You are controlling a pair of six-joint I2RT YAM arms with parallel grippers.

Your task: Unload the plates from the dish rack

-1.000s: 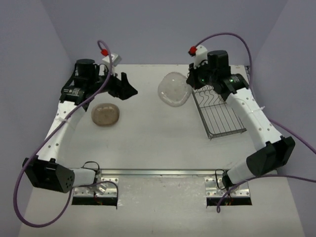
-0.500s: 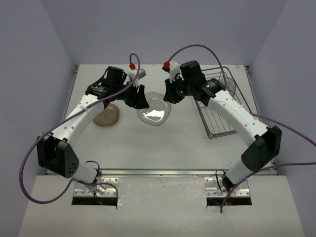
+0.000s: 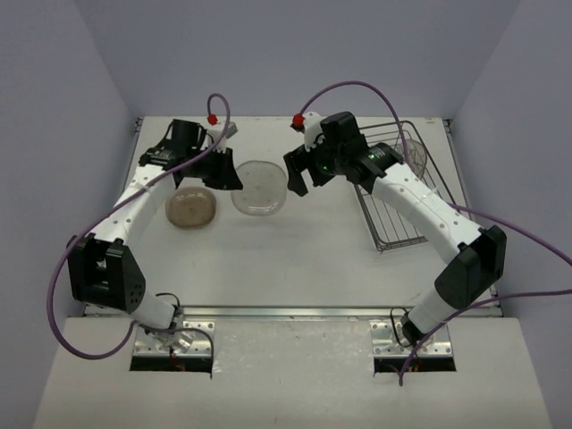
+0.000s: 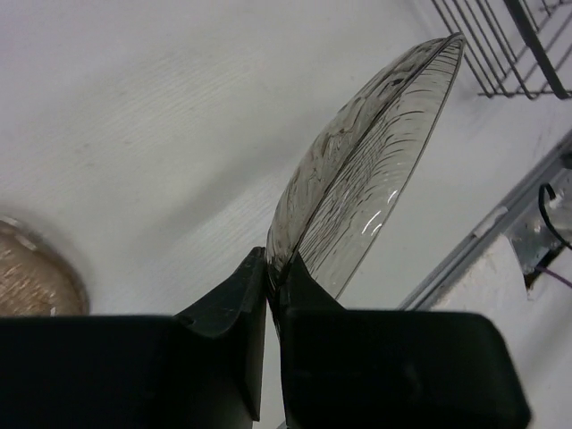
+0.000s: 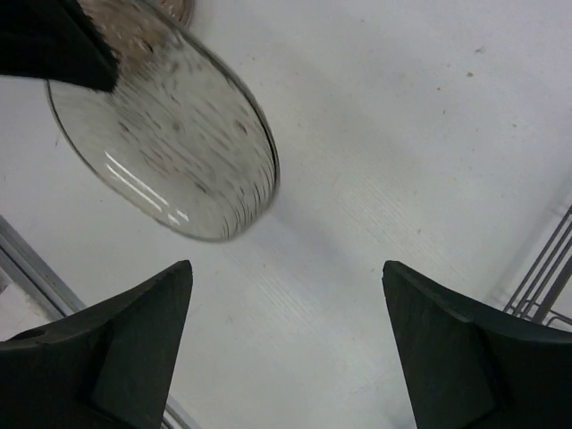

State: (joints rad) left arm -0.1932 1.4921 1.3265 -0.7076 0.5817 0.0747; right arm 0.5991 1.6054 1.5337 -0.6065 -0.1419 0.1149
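The held plate [image 4: 366, 170] is translucent smoky-grey, glossy, finely ribbed. The second plate [image 3: 190, 206] is translucent brown. The dish rack [image 3: 393, 210] is thin dark metal wire. The table [image 3: 295, 259] is matt white, faintly grained. The fingers [image 5: 116, 357] of the right gripper [image 5: 284, 265] are matt black plastic.

No readable text, label or number shows anywhere.

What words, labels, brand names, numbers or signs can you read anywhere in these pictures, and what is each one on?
None: no word, number, brand or sign can be read in any view.
The clear plate clamped in the left gripper, the brown plate lying on the table and the dish rack carry no print.
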